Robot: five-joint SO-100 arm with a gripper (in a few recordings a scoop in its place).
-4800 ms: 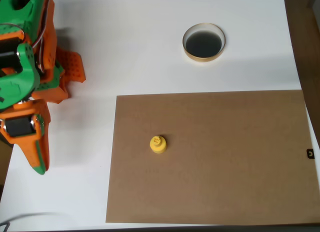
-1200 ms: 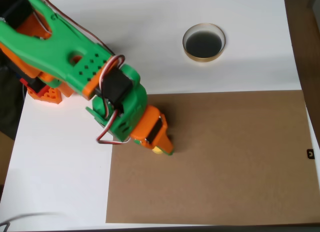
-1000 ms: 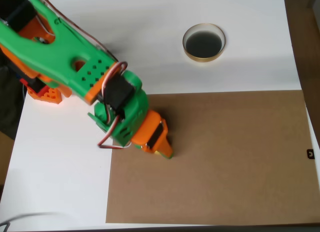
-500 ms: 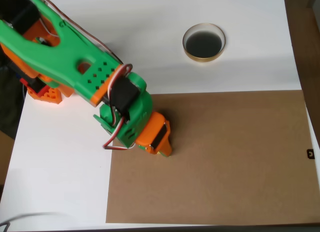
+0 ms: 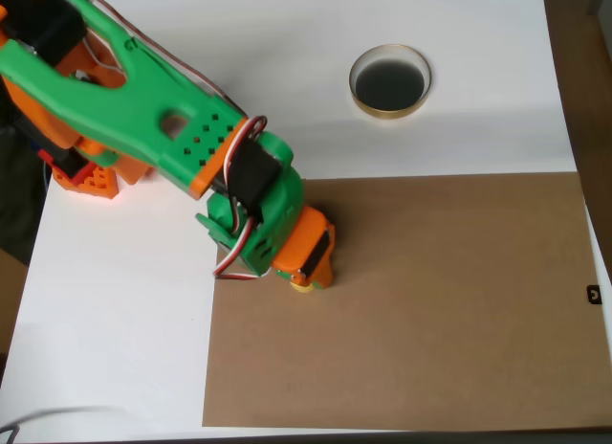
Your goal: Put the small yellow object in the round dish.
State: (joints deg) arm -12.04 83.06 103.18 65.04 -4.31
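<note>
Round dish (image 5: 389, 80) sits well apart from the small yellow object (image 5: 302, 286).

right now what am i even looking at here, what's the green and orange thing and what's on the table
This is one picture taken by a camera fixed above the table, looking straight down. The green and orange thing is a small robot arm reaching in from the upper left. At its tip is a two-finger gripper, lowered over the small yellow object, of which only a sliver peeks out beneath it. From above I cannot tell whether the fingers are closed on it. It sits on a brown sheet laid over the white table. Near the top is the round dish, pale rim and dark inside, with nothing in it, well apart from the gripper.
</note>
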